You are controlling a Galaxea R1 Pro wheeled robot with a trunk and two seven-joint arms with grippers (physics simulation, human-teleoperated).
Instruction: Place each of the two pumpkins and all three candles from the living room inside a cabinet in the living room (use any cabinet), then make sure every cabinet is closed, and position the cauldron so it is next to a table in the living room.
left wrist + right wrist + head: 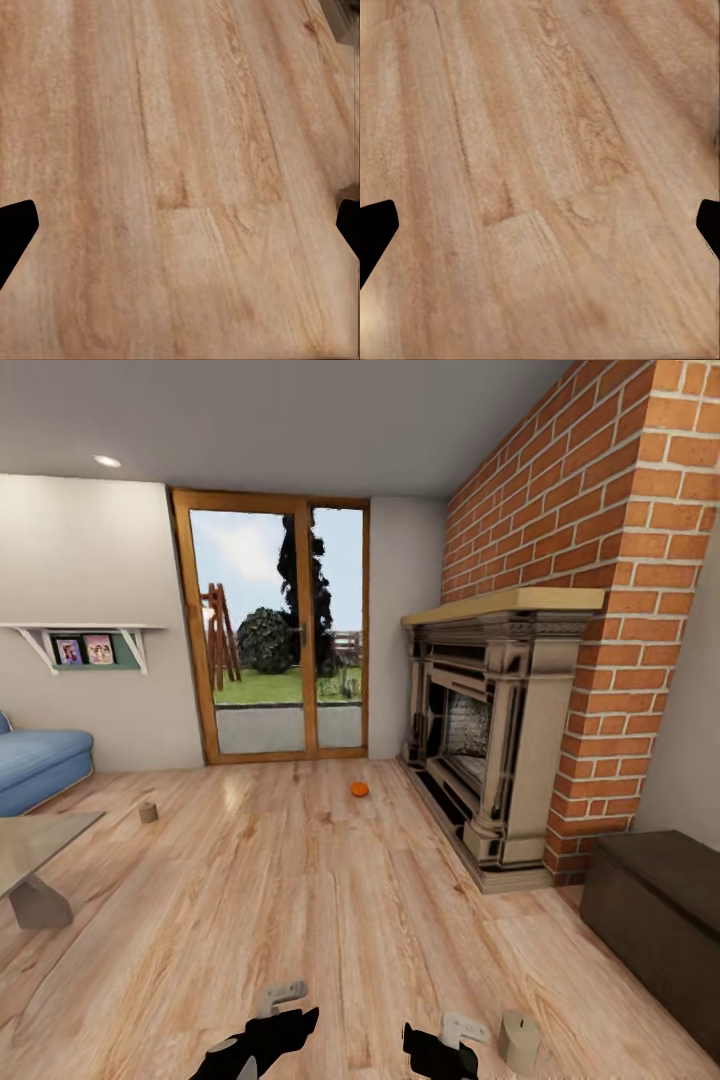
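Orange pumpkin [359,789] far off on floor [300,880]; cabinet [660,900] cut off (right edge); both grippers' fingers spread, empty.

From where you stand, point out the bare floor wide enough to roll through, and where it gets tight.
The widest bare stretch is the wood floor between the grey table and the fireplace, running to the glass door. A pumpkin and a small candle lie at its far end. It is tightest by the right hand: a candle, then the dark cabinet.

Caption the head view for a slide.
A pumpkin lies on the wood floor near the fireplace.
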